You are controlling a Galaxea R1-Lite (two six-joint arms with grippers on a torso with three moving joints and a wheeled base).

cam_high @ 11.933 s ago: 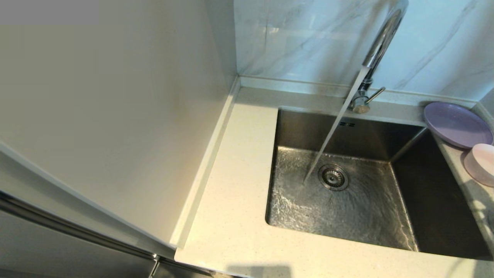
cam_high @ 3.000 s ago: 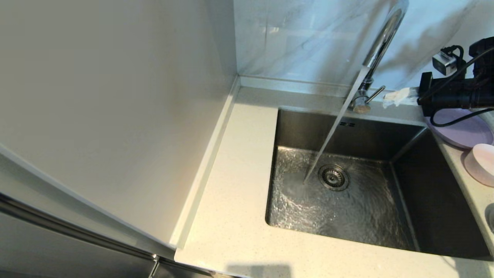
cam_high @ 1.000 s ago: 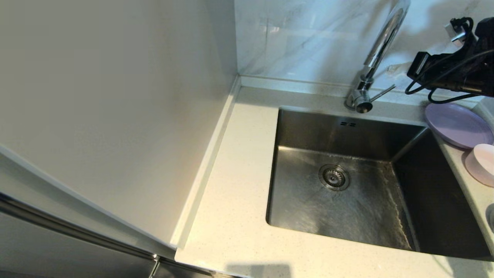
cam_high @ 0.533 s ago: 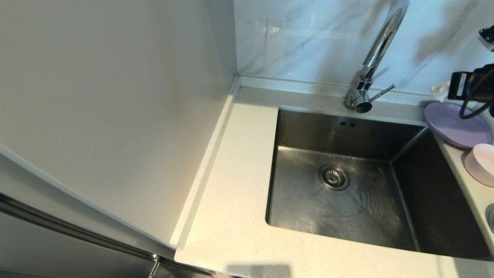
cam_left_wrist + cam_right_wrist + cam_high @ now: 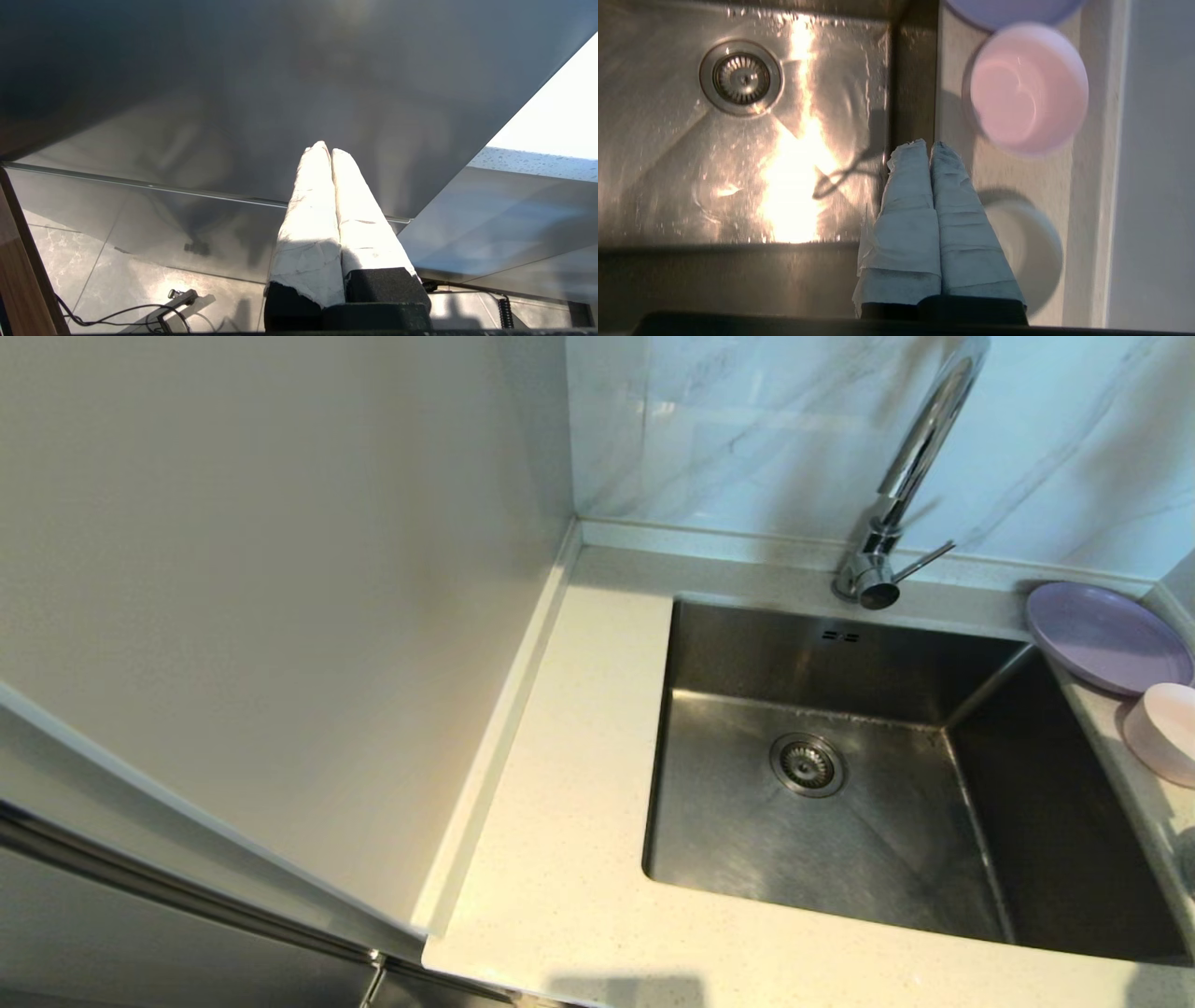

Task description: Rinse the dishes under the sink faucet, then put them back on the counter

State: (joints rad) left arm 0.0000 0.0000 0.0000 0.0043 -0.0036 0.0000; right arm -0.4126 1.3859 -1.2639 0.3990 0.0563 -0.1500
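With our right gripper (image 5: 930, 145) pressed together, empty, above the cream speckled stone counter (image 5: 569, 859) beside the steel basin (image 5: 822, 821), a careless descent could knock the matte pale pink round bowl (image 5: 1028, 88) or shallow lavender plastic plate (image 5: 1106, 635) resting there. Our left gripper (image 5: 325, 150) idles, likewise together, beside the counter. The chrome gooseneck faucet (image 5: 901, 485) runs dry.

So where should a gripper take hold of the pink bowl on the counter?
Probably at its rim: the pink bowl sits upright and open on the counter, so come from above, one finger inside the wall. The right gripper hangs shut nearby.
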